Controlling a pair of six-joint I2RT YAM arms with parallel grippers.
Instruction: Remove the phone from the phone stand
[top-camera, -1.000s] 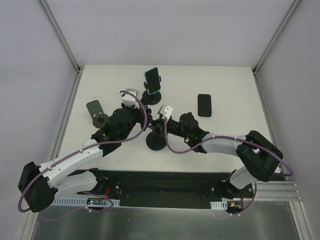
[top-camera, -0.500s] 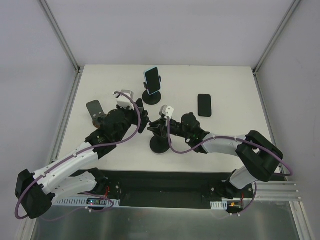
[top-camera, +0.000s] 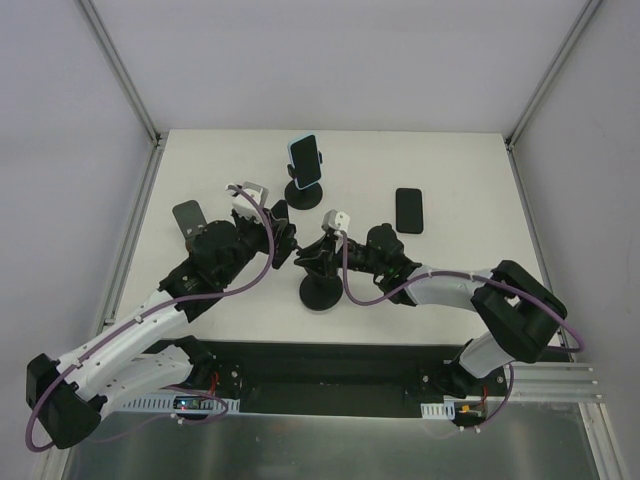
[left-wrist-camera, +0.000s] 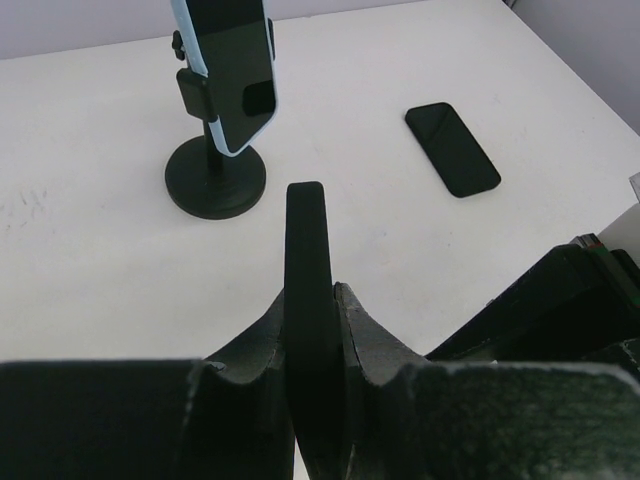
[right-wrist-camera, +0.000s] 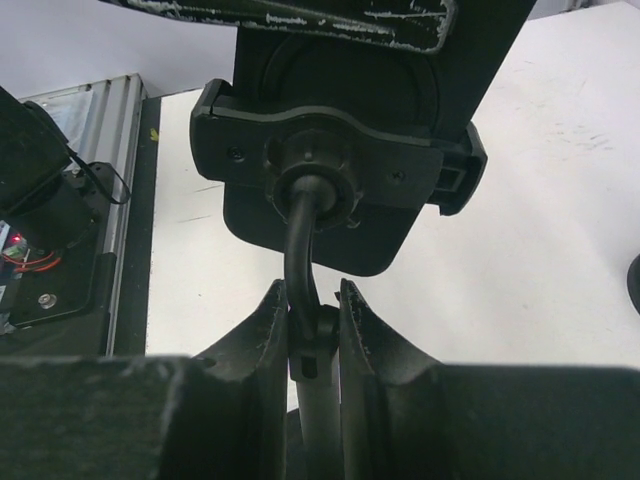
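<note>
My left gripper (top-camera: 283, 236) is shut on a black phone (left-wrist-camera: 305, 250), seen edge-on, with its free end poking out past the fingertips (left-wrist-camera: 350, 305) and no cradle around it. My right gripper (top-camera: 318, 257) is shut on the stem (right-wrist-camera: 300, 250) of a black phone stand, whose round base (top-camera: 320, 296) is held up off the table. From behind, the right wrist view shows the stand's cradle (right-wrist-camera: 335, 165), with the left gripper's dark body close above it. I cannot tell whether the phone still touches the cradle.
A second stand (top-camera: 303, 194) at the back holds a light-blue phone (top-camera: 305, 157), also in the left wrist view (left-wrist-camera: 230, 70). A black phone (top-camera: 408, 210) lies flat to the right. Another small stand (top-camera: 190, 220) sits at the left, beside the left arm.
My left gripper has drawn back a little to the left and away with the phone. My right gripper and the stand have shifted slightly right and nearer.
</note>
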